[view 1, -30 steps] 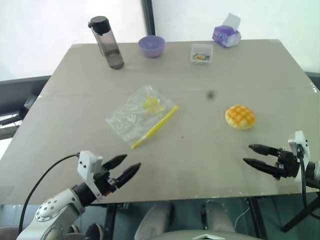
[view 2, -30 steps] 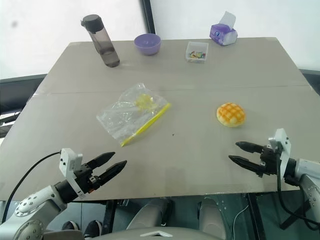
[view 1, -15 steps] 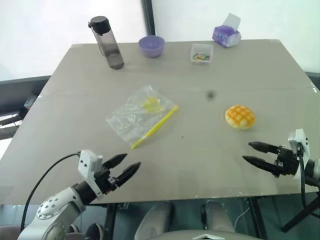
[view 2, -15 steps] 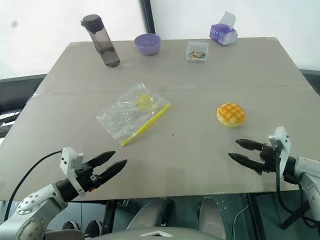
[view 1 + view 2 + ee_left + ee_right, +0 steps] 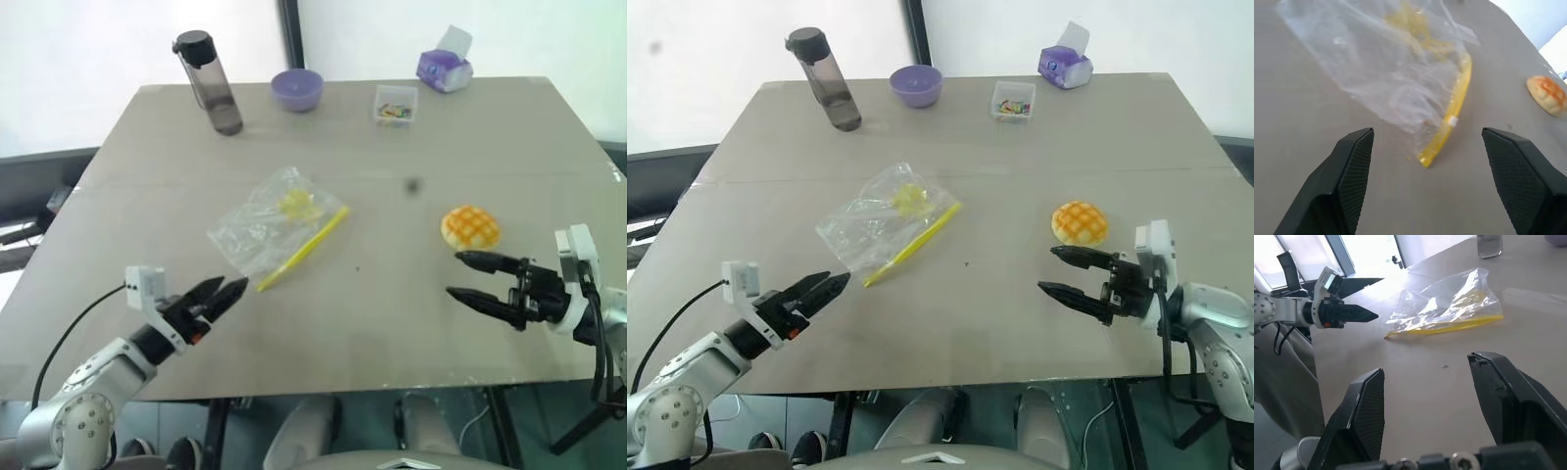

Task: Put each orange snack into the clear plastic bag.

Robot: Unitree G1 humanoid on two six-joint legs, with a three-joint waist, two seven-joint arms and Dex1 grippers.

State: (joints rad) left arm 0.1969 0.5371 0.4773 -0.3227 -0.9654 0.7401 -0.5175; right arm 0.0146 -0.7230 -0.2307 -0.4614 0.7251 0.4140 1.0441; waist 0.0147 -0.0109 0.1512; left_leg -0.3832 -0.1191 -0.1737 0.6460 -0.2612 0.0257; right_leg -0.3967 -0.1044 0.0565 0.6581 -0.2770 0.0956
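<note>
A: Item one, left gripper [image 5: 221, 292]: black fingers spread, empty. Change?

B: It has moved in toward the crinkly clear plastic zip bag [image 5: 274, 227], now near the yellow seal strip's lower end. Likely readying to hold the mouth.

A: Item two, round orange-yellow bun with criss-cross grid top [image 5: 470, 227]?

B: Right of the bag, well apart from it, unbagged.

A: Item three, right gripper [image 5: 458, 276]?

B: Fingers apart, empty; risen and shifted left, just below the bun. Task not yet begun, I judge.
</note>
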